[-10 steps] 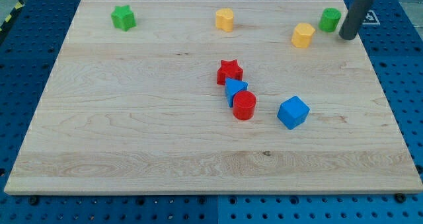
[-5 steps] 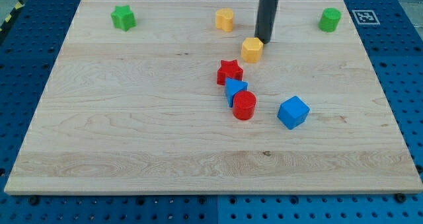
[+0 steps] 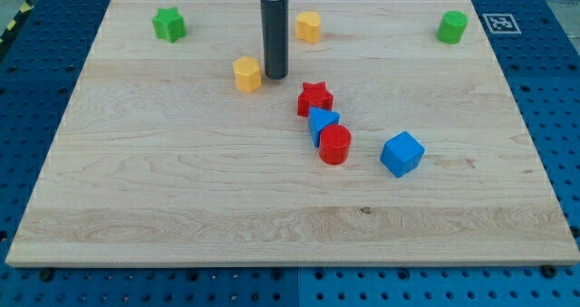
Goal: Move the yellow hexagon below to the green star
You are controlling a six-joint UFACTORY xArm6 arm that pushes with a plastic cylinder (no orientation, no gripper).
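The single camera looks down at an angle on the whole wooden board (image 3: 181, 207) (no second view).

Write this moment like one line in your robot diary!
tip right beside yellow hexagon | green star upper left | hexagon not below star yet

- We see a pale wooden board (image 3: 181, 207) lying on a blue perforated table (image 3: 557, 117).
- A black-and-white marker tag (image 3: 501, 23) sits by our board's top-right corner.

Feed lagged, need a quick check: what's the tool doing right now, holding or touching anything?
Tool: a bare rod, holds nothing. My tip sits just at the view's right of the yellow hexagon, close or touching; contact cannot be told.
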